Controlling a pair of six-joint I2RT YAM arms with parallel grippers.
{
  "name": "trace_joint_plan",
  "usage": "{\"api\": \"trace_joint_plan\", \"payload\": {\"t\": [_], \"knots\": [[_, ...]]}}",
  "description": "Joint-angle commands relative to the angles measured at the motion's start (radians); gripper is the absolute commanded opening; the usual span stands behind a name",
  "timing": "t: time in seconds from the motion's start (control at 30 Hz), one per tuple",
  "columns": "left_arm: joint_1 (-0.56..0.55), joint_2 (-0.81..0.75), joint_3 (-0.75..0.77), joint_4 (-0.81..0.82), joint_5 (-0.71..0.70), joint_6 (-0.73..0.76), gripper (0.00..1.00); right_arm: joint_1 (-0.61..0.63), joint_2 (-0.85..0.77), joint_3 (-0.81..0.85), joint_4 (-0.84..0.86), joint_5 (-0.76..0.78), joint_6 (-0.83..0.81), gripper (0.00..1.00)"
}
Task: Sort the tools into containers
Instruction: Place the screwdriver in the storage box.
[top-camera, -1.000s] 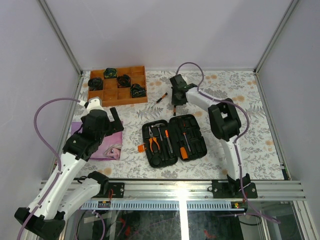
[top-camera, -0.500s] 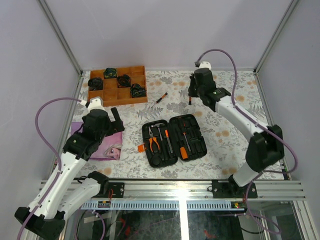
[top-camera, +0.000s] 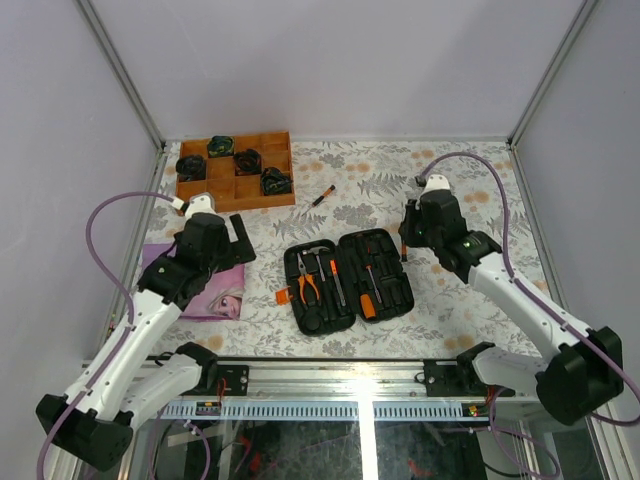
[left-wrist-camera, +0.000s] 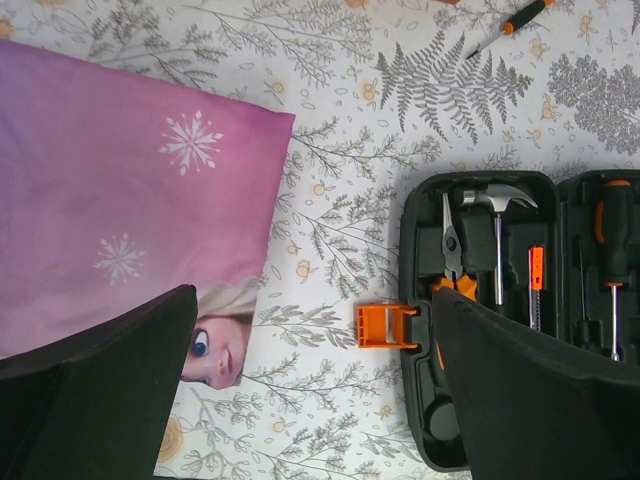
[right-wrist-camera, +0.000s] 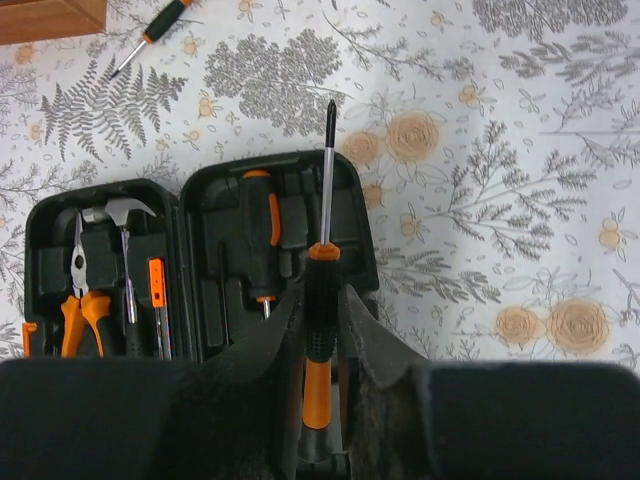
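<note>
The black tool case (top-camera: 348, 278) lies open mid-table with its orange latch (top-camera: 283, 296) at the left. Orange-handled pliers (top-camera: 308, 285), a hammer (top-camera: 318, 253) and several screwdrivers sit in its slots. My right gripper (top-camera: 405, 244) hovers at the case's right edge, shut on a black-and-orange screwdriver (right-wrist-camera: 320, 310) whose shaft points away over the case (right-wrist-camera: 365, 250). My left gripper (top-camera: 236, 240) is open and empty, left of the case (left-wrist-camera: 420, 250); its fingers (left-wrist-camera: 100, 400) stand wide apart. One small screwdriver (top-camera: 322, 195) lies loose on the cloth beyond the case.
A brown wooden compartment tray (top-camera: 226, 192) holding several dark objects stands at the back left. A purple picture sheet (top-camera: 205, 290) lies under the left arm. Metal frame posts and walls border the flowered tablecloth.
My right arm swung from the far middle of the table, near the loose screwdriver, toward the front and right to the case's right edge, carrying a screwdriver. My left arm shifted slightly.
</note>
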Motion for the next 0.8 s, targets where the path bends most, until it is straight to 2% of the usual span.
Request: {"api": "trace_joint_plan", "payload": {"t": [0.0,0.2,0.53,0.77], "knots": [[0.007,0.049,0.01,0.041,0.047,-0.093,1.0,0.006,-0.068,-0.041,-0.035,0.048,0.04,0.0],[0.006,0.115,0.002,0.035,0.085,-0.127,1.0,0.006,-0.135,-0.122,0.013,0.025,0.047,0.01],[0.006,0.225,0.002,0.033,0.143,-0.151,1.0,0.006,-0.076,-0.05,-0.098,-0.121,-0.028,0.01],[0.006,0.207,-0.011,0.071,0.066,-0.158,1.0,0.006,-0.082,-0.069,-0.074,-0.061,0.024,0.0]]}}
